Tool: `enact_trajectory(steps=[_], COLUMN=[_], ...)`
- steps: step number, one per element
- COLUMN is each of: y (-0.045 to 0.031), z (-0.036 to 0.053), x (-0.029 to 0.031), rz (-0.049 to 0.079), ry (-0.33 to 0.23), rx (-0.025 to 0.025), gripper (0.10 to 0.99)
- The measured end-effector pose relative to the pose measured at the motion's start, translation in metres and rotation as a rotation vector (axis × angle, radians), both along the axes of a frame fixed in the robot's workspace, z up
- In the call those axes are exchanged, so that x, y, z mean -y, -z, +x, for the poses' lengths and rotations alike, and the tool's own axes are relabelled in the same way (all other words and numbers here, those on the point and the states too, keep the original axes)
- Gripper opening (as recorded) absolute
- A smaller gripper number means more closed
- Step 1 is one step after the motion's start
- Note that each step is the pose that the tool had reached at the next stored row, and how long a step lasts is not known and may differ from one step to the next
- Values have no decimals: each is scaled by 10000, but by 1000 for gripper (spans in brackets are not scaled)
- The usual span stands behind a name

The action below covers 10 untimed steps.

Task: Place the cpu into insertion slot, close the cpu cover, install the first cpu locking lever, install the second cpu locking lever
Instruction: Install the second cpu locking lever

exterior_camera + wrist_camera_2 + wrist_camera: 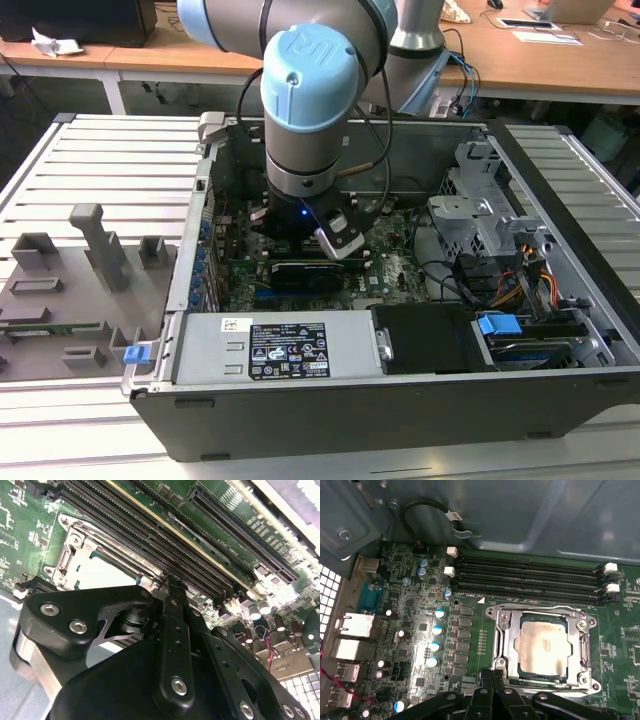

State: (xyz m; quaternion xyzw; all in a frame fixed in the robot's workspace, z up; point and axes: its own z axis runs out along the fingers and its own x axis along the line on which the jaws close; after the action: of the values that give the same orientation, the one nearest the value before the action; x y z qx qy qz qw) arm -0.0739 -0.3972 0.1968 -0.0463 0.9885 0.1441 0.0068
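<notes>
One cpu (543,646) sits in slot, cover (582,650) shut, gripper (492,680) at its edge.

Pale metal cpu (543,647), dull satin sheen; cover (504,640) bright bare steel, smooth and glinting. Gripper (170,587) matt black metal with shiny screw heads. Green board (470,630) glossy; case wall (545,515) flat grey sheet metal.

Grey arm (300,150), blue caps, black hand (170,645)
</notes>
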Motion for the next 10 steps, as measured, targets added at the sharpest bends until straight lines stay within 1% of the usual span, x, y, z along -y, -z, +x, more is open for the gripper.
enact_trajectory(steps=[4,8,10], y=[19,22,-1], z=[-8,-24,-27], x=[-1,-1,0], rz=[87,94,95], ry=[-1,-5,-6], rx=[0,-1,0], gripper=[106,106,106])
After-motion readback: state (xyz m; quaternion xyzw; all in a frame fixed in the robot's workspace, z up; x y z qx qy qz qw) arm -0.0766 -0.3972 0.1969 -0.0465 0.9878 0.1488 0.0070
